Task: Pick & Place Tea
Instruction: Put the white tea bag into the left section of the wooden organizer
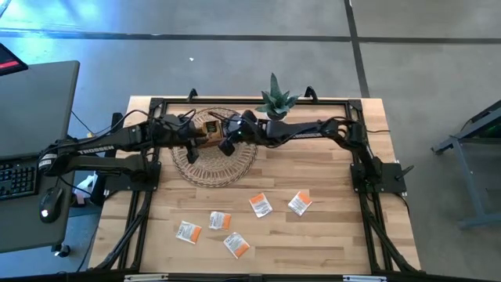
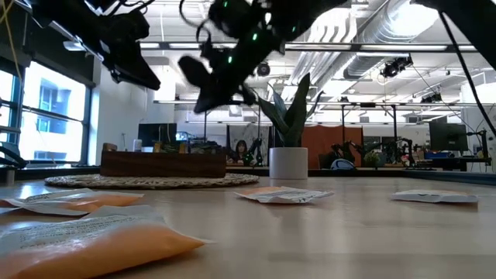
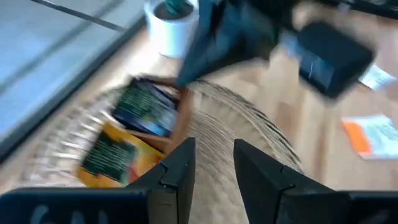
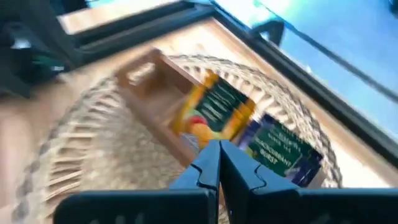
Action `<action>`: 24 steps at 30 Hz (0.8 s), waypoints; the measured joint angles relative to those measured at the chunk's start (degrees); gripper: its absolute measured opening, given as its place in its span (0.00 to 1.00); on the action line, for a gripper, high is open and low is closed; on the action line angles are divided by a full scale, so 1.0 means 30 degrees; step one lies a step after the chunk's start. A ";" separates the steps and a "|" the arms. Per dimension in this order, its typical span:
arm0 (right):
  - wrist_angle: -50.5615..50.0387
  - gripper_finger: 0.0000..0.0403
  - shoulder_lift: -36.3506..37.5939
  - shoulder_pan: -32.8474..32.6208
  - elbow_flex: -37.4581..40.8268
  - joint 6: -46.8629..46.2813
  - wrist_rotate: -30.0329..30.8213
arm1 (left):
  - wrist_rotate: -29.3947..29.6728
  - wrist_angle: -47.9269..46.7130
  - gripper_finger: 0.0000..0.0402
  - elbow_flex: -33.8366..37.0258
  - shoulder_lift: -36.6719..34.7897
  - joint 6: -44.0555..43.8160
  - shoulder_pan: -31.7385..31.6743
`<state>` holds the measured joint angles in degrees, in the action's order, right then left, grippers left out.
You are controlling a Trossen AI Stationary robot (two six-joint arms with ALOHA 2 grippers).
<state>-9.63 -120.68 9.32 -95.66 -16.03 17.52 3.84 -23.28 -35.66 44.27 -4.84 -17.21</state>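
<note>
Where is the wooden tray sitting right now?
In the high view the wooden tray sits on the round woven mat at the table's far side, left of the potted plant, below both grippers.

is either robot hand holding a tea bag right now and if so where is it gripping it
No. The left hand is open with nothing between its fingers, and the right hand is shut on nothing. Both hang above the round woven mat.
</note>
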 joint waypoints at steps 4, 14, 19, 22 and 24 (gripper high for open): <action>-0.1307 0.01 0.1605 -0.1011 -0.0027 0.1688 -0.0363 | -0.2438 -0.1398 0.27 0.0003 -0.0080 -0.0241 0.0291; -0.1949 0.02 0.2912 -0.4299 0.1557 0.3863 -0.1164 | -0.4039 -0.1899 0.27 0.1364 -0.0073 -0.5014 0.5371; 0.0829 0.02 0.2912 -0.4782 0.3539 0.3729 -0.5870 | -0.3636 -0.1367 0.27 0.2269 0.0471 -0.9677 0.8087; 0.3568 0.02 0.2912 -0.5092 0.5153 0.3812 -0.8131 | -0.3632 -0.0718 0.27 0.3231 0.0878 -1.1860 0.9309; 0.5491 0.01 0.2911 -0.5341 0.6443 0.3244 -0.8161 | -0.3587 0.0091 0.27 0.3823 0.1331 -1.2687 0.9824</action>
<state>6.84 -111.94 -6.70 -76.33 -6.30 -6.96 -6.92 -23.01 -24.19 48.26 -42.90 12.26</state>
